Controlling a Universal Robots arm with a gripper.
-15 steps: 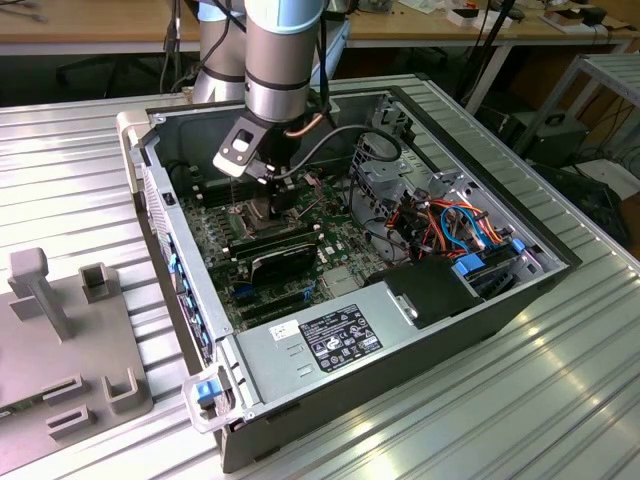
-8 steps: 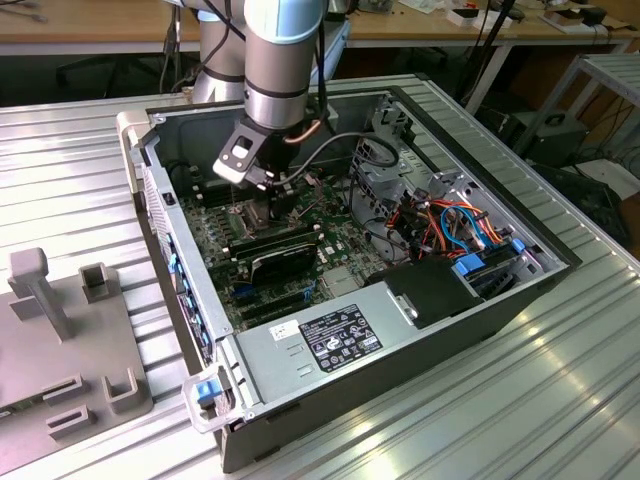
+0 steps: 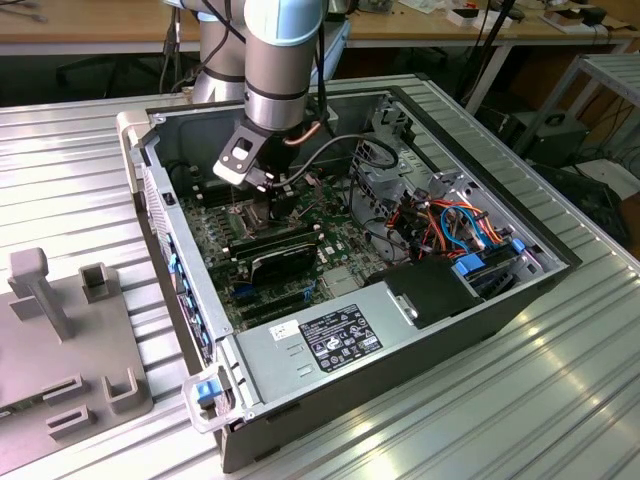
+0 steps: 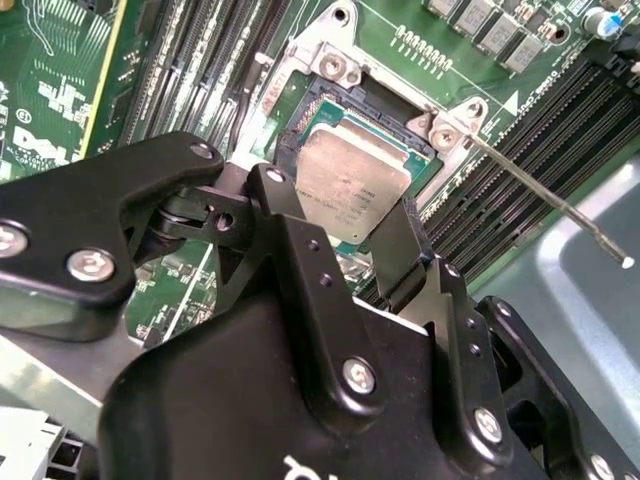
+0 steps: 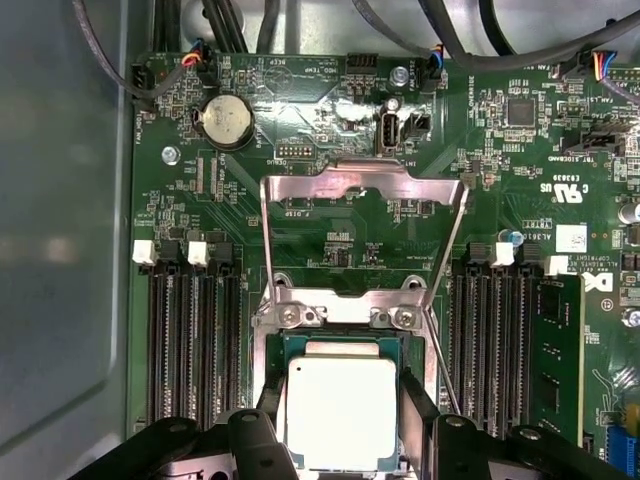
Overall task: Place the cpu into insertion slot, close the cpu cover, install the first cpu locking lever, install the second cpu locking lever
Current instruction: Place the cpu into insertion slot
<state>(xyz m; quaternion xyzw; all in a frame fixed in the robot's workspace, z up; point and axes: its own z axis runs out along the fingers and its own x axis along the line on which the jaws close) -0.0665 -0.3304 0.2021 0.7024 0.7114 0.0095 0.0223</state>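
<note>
Robot arm [image 3: 275, 60] reaches down into open computer case [image 3: 420, 345] on ribbed metal bench [image 3: 560, 400]. Its gripper [image 5: 345, 440] half open on cpu [image 5: 342, 410], which sits at insertion slot [image 5: 275, 330]. The cpu cover [image 5: 362, 185] swung open, off slot's hinged edge.

The exterior view is lit brightly from above; a soft sheen is spread across the ribbed tabletop [image 3: 520, 400], while the computer case [image 3: 160, 195] is shadowed inside. In the first wrist view, glare is seen on the motherboard [image 5: 340, 112] and the cpu [image 5: 342, 415] is washed pale.
</note>
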